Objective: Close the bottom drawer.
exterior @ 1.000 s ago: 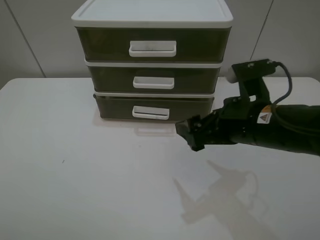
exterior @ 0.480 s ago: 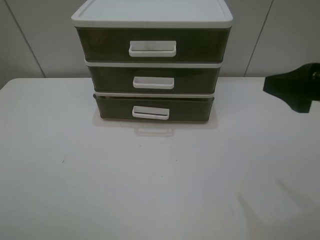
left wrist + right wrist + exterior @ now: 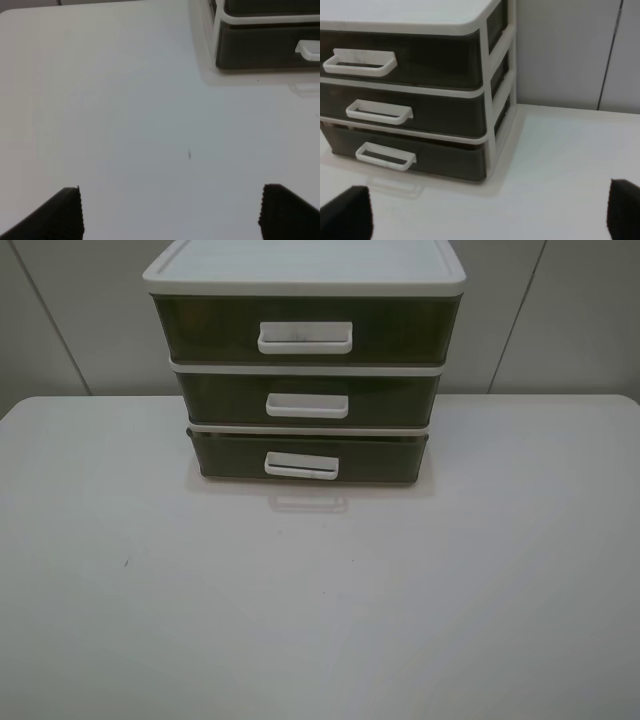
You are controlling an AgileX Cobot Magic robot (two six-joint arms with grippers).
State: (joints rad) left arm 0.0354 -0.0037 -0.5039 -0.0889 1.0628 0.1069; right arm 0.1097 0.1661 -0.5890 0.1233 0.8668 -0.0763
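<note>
The three-drawer unit (image 3: 305, 270) stands at the back middle of the white table (image 3: 320, 620). The bottom drawer (image 3: 380, 456) is smoky-brown with a small white loop handle (image 3: 301, 466). Its front stands about level with the unit's frame. It also shows in the right wrist view (image 3: 440, 159) and in the left wrist view (image 3: 255, 50). Neither arm shows in the exterior high view. My left gripper (image 3: 172, 215) is open and empty over bare table, left of the unit. My right gripper (image 3: 490, 215) is open and empty, well back from the unit's right front corner.
The middle drawer (image 3: 400, 400) and the taller top drawer (image 3: 400, 330) are pushed in. A grey panelled wall (image 3: 560, 310) stands behind the table. A small dark speck (image 3: 126, 562) lies on the table's left part.
My right arm has drawn back to the right from in front of the bottom drawer and left the exterior high view. The drawers have not moved.
</note>
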